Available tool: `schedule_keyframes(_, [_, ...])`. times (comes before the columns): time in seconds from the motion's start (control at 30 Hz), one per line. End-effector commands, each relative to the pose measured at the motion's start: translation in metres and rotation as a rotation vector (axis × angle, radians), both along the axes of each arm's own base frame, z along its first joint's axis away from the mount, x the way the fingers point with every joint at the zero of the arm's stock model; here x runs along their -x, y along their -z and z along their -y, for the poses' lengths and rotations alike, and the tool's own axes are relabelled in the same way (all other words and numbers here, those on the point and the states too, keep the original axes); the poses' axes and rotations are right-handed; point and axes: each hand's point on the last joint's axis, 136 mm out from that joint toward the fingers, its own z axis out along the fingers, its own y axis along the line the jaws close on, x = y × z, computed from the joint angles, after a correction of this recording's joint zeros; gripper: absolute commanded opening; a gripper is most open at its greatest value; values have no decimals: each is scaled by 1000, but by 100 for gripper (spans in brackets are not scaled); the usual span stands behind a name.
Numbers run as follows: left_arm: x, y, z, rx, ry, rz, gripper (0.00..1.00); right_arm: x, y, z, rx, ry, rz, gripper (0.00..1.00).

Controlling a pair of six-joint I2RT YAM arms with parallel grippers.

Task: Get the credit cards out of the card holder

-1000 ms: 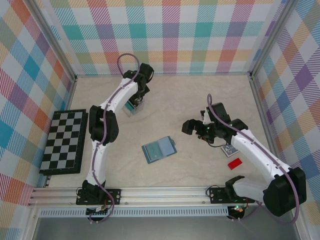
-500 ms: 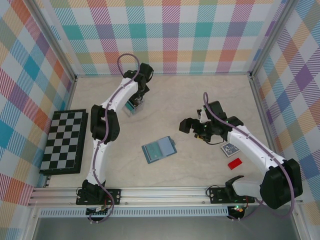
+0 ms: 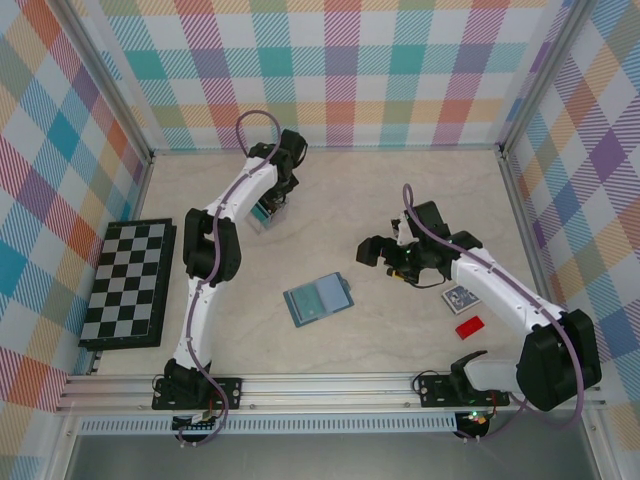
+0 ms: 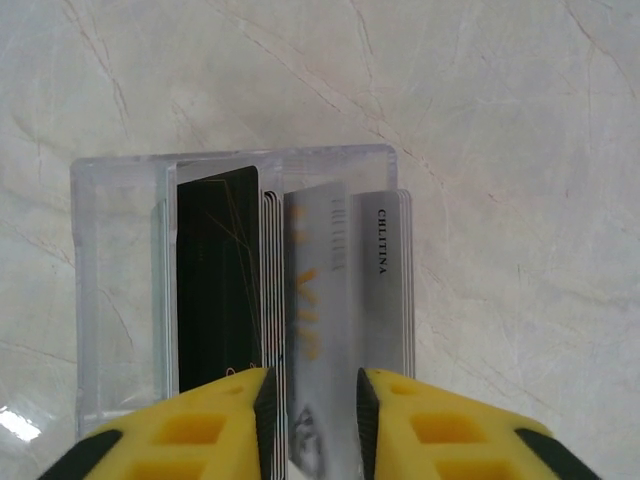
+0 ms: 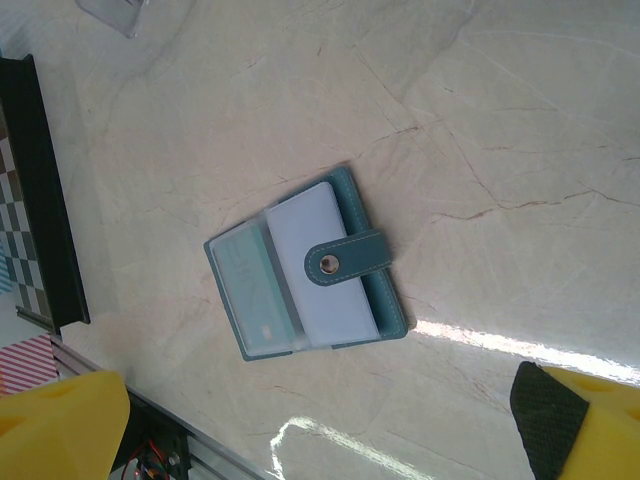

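**On the pale tabletop: card holder lying open, both grippers clear of it**

From above, a pale, marble-veined tabletop (image 3: 400, 190) sits inside walls of pastel plaid cloth (image 3: 340, 60), with a ridged aluminium rail (image 3: 330, 390) along its near edge. The flat slate-teal folding card holder (image 3: 318, 299) lies open near the middle of the tabletop, somewhat toward the near edge and apart from both arms. A black-and-white folding chessboard (image 3: 128, 283) lies by the left edge. Toward the far edge, left of centre, the left gripper (image 3: 270, 205) hangs over a small clear plastic box (image 3: 262, 218). The right gripper (image 3: 385, 260) hovers to the right of the card holder. Near the right edge lie a small patterned card (image 3: 460, 297) and a red card (image 3: 469, 326).

At the left wrist, the yellow fingers (image 4: 200, 430) stand a little apart above the clear plastic box, which holds a row of cards. Among them are a black card (image 4: 215, 280) and a silver card (image 4: 320, 300), the latter showing in the gap between the fingers.

At the right wrist, the yellow fingers (image 5: 60, 430) are spread wide at the lower corners with nothing between them. Beyond them the card holder rests on bare tabletop, its snap tab folded over a pale sleeve.
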Motion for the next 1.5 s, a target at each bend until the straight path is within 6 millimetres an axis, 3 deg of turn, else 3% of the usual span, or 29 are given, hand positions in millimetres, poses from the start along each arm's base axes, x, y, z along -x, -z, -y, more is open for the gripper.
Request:
schedule_keyframes(0.0, [-1,-10,-4,12,3,7,37,-7,-11,-5,-27,-15,33,100])
schedule_keyframes(0.17, [-5,-21,5,73,56,23,39,-8,-11,-6,-28,-15,30,100])
schedule_keyframes(0.3, [-2,-47,15,133,126,51,44,-9,-13,-5,-18,-22,37,100])
schedule_keyframes(0.5, [31,-81,25,215,283,78,59,-5,-10,-8,65,-68,68,98])
schedule_keyframes(0.63, [77,-72,26,330,361,68,67,3,-2,-27,157,-151,90,92])
schedule_keyframes(0.77, [127,-59,11,353,402,59,77,15,8,-56,264,-253,118,88])
schedule_keyframes(0.97, [195,-22,-20,313,384,-15,94,40,34,-104,385,-417,128,78])
schedule_keyframes(1.03, [210,-13,-28,311,375,-22,100,47,45,-117,404,-457,121,73])
schedule_keyframes(1.27, [245,5,-43,331,298,-48,100,54,74,-140,369,-462,43,58])
schedule_keyframes(1.47, [253,7,-55,331,202,-6,100,43,89,-137,475,-478,33,59])
